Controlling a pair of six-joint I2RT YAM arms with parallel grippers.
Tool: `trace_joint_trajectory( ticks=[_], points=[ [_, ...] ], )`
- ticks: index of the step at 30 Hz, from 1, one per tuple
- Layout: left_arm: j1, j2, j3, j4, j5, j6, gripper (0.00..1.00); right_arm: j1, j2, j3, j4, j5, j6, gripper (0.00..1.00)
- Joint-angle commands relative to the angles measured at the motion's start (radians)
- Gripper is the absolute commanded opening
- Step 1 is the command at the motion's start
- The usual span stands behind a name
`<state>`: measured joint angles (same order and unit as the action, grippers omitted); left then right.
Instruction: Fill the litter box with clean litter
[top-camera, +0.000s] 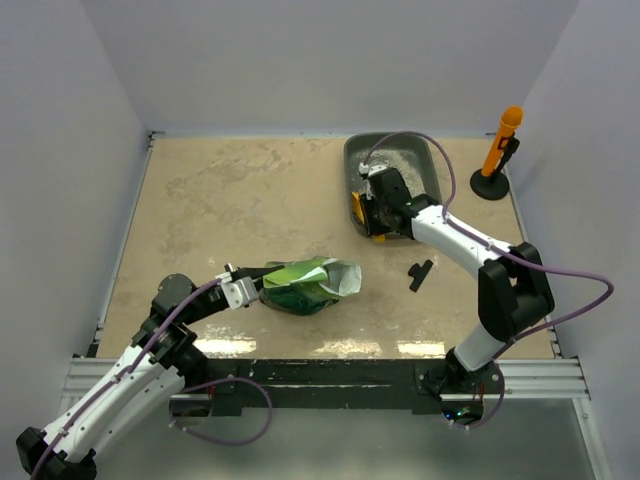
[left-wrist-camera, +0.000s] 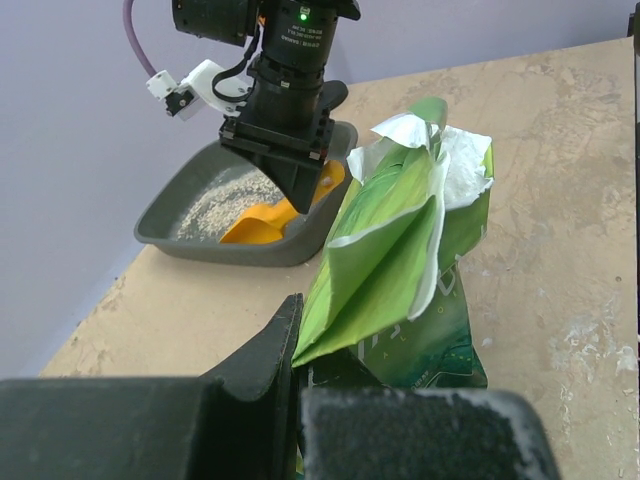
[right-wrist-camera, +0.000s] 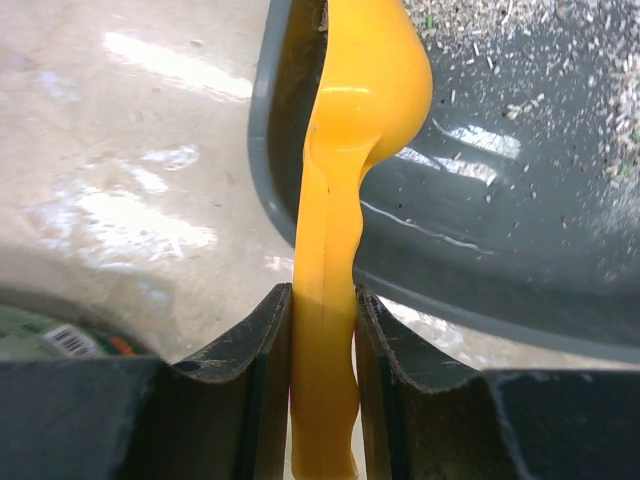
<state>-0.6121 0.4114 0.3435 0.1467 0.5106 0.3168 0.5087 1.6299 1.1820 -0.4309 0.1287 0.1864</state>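
Litter box (right-wrist-camera: 520, 230) just beyond right jaws.

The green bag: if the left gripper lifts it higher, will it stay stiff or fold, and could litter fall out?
The green bag is creased and crumpled, so it would probably sag and fold. The left gripper pinches only its lower end, so it may swing. Its torn top gapes open, so tilting it towards that end could spill contents. Its glossy surface may be slippery.

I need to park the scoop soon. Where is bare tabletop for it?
The far-left tabletop, between the litter box and the left wall, is bare. It is crowded around the green bag, black clip and orange brush stand.
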Motion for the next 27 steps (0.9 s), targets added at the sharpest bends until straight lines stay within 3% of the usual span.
trace_joint_trajectory(
  ticks=[1,4,9,14,20,23,27],
  points=[
    [-0.014,-0.011,0.0,0.073,0.02,0.002,0.0,-0.018,0.01,0.01,0.095,-0.273,-0.056,0.0],
    [-0.015,-0.014,0.0,0.07,0.019,0.005,0.0,-0.018,0.016,-0.005,0.118,-0.412,-0.068,0.0],
    [-0.017,-0.019,-0.001,0.067,0.014,0.01,0.0,-0.015,0.012,-0.054,0.135,-0.498,-0.073,0.0],
    [-0.018,-0.017,0.0,0.067,0.017,0.016,0.0,-0.015,-0.086,-0.056,0.118,-0.337,-0.03,0.0],
    [-0.018,-0.017,0.003,0.054,0.049,0.034,0.0,-0.015,-0.261,0.076,-0.025,-0.164,0.022,0.0],
    [-0.018,-0.006,0.006,0.053,0.083,0.038,0.0,-0.013,-0.353,0.12,-0.115,-0.172,0.033,0.0],
    [-0.018,0.033,0.022,0.05,0.12,0.033,0.0,-0.013,-0.433,0.105,-0.215,-0.343,0.045,0.0]
  ],
)
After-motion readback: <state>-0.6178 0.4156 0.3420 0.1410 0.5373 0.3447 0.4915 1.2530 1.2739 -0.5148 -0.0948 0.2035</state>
